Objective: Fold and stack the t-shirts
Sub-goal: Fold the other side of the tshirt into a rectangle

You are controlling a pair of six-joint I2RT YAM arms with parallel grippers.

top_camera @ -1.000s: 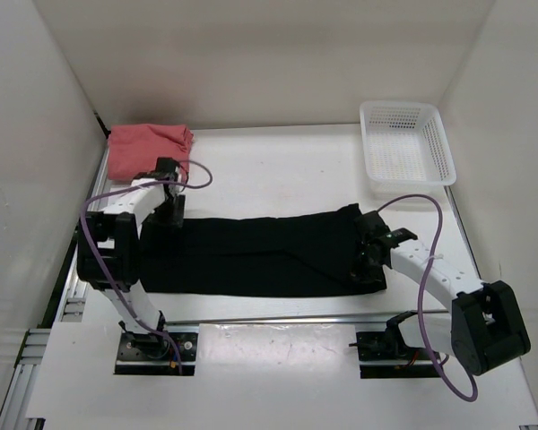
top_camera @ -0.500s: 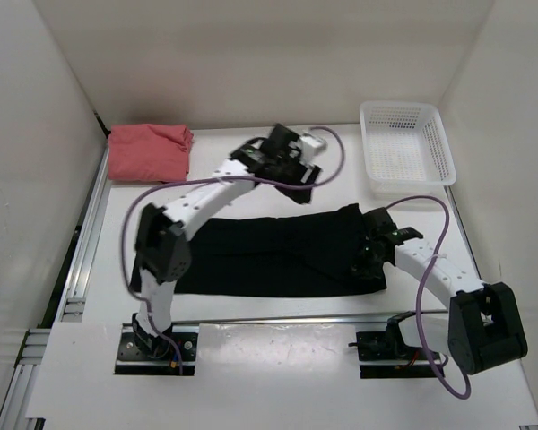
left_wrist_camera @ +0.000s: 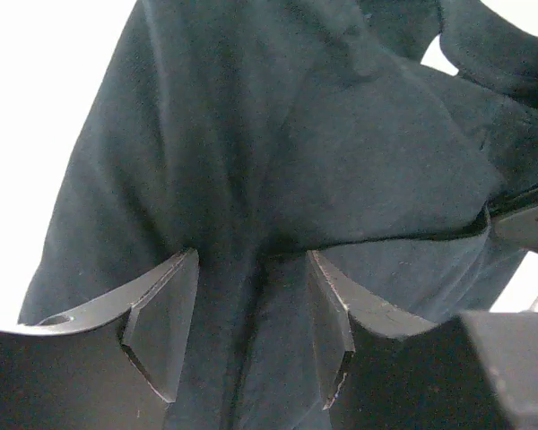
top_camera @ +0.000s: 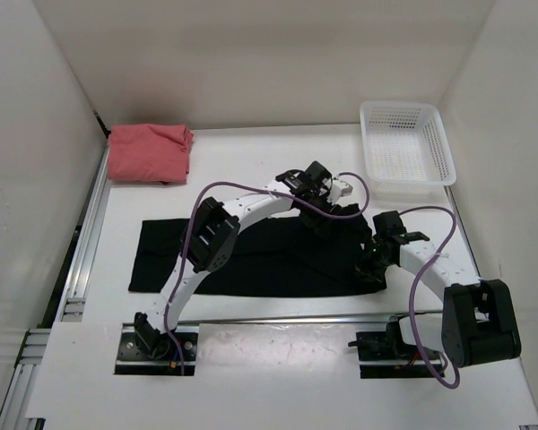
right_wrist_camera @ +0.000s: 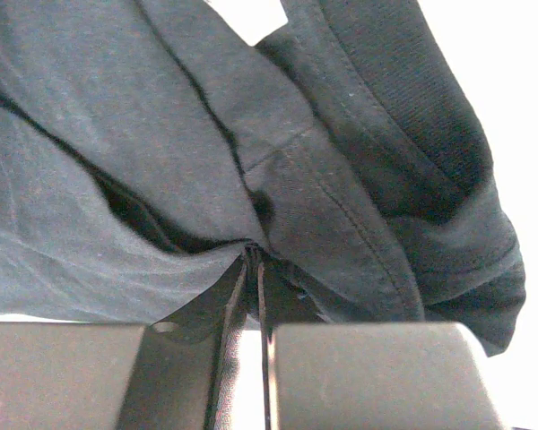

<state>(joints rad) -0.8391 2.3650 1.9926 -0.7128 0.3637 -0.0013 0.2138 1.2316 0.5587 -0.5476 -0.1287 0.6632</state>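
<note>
At far left, the folded pink shirt [top_camera: 149, 152] lies in the corner. Across the middle spreads the black shirt [top_camera: 242, 260]. Over its right part hangs the left gripper [top_camera: 327, 218], jaws apart. Further right, the right gripper [top_camera: 374, 262] is clenched on that shirt's right edge. Far right sits the basket [top_camera: 408, 143].

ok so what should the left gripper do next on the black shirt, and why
Probably lower the left gripper and close it on the black cloth t-shirt: its jaws hang open over a fold, while the right gripper pinches the shirt's edge nearby.
</note>
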